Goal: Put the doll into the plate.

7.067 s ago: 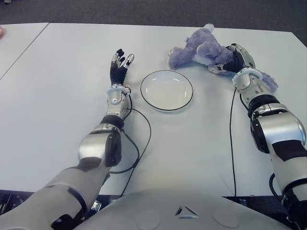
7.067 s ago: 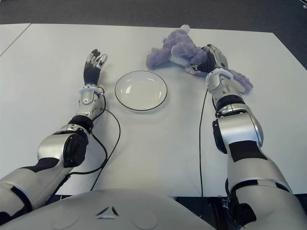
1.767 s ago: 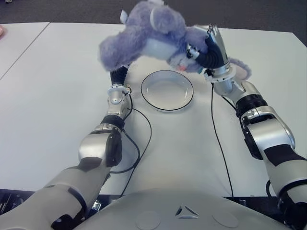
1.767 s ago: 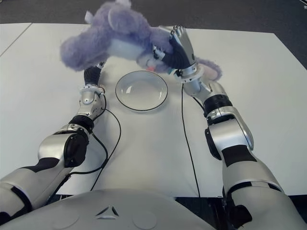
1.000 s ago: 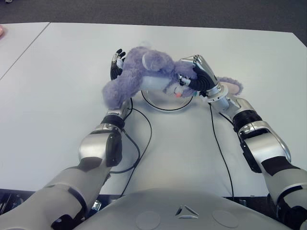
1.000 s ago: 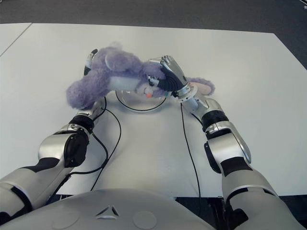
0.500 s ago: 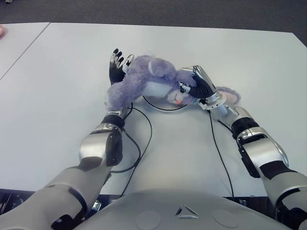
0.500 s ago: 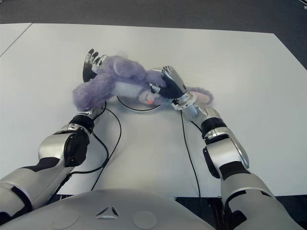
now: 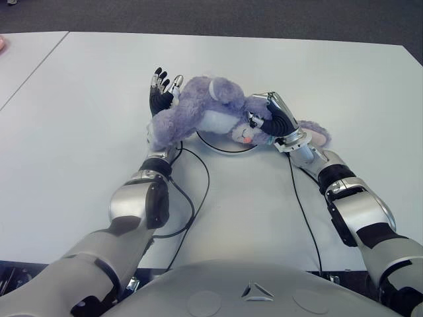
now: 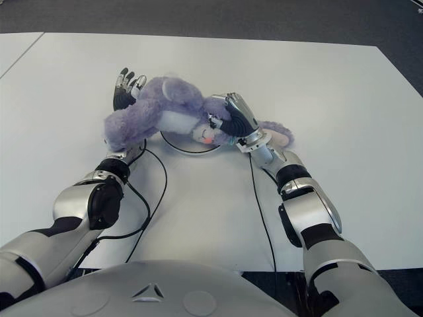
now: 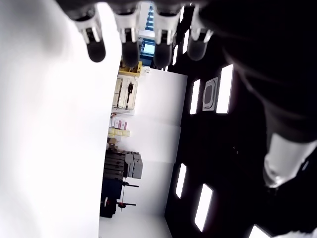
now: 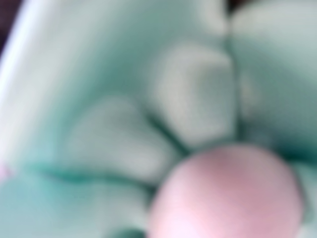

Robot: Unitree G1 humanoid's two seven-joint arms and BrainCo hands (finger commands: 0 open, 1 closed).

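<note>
Purple plush is covering most of the plate, so only a short arc of its dark-rimmed near edge is showing under the doll. The doll is lying across the plate on the white table, its body and a limb spilling over the plate's left side and 1 ear trailing out to the right behind the wrist. The right hand is gripping the doll at its head, fingers curled into the fur just beside the pink nose. The right wrist view is filling with pale blurred shapes and a pink round blob, too close to make out. The left hand is showing just left of the doll, fingers spread and holding nothing; whether it is touching the fur is unclear. No writing is readable anywhere.
</note>
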